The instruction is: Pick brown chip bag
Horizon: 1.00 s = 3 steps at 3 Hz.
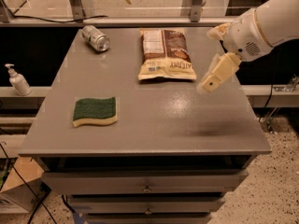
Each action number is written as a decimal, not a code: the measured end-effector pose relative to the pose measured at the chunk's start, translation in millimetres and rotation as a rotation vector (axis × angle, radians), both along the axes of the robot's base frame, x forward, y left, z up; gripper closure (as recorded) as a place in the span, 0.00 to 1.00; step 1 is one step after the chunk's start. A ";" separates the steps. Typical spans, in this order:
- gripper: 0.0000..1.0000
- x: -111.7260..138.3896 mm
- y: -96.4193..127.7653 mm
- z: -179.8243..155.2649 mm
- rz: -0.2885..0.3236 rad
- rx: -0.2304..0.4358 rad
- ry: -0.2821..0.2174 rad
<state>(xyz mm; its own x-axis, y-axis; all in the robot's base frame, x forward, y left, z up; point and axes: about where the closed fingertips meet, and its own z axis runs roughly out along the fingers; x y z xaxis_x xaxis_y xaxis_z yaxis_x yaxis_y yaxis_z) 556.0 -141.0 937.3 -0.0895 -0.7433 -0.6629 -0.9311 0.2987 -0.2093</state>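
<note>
Taking the grey table (pixel 154 125) as a clock face with 12 at its far edge, the bag (pixel 164 54) lies flat near 12, a little right of centre. Its long side runs from 12 to 6. The far part shows a white label patch on the left and a dark brown panel on the right. The near end is a cream band with brown lettering.

The gripper (pixel 209 83) hangs over the table at about 2 o'clock. It sits just off the bag's near right corner, at the bag's 4 o'clock, and a sliver of tabletop shows between them. Its cream tip points down toward 7. The gripper is open. The white arm (pixel 266 24) reaches in from beyond the table's right edge, at 2 to 3 o'clock. A faint dark shadow (pixel 205 132) lies on the tabletop toward 5 o'clock.

A silver can (pixel 96 38) lies on its side at 11 o'clock, well apart from the bag. A green-and-yellow sponge (pixel 95 111) rests green side up at 8 o'clock, near the left edge. Drawers (pixel 147 183) show below the table's front edge. Off the table at 9 o'clock, a white pump bottle (pixel 17 80) stands upright on a ledge.
</note>
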 end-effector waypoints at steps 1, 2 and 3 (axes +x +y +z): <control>0.00 8.3 4.9 -1.6 -0.021 0.000 -0.020; 0.00 30.3 10.5 -1.9 -0.036 0.027 -0.051; 0.00 56.6 15.2 -6.9 -0.054 0.052 -0.071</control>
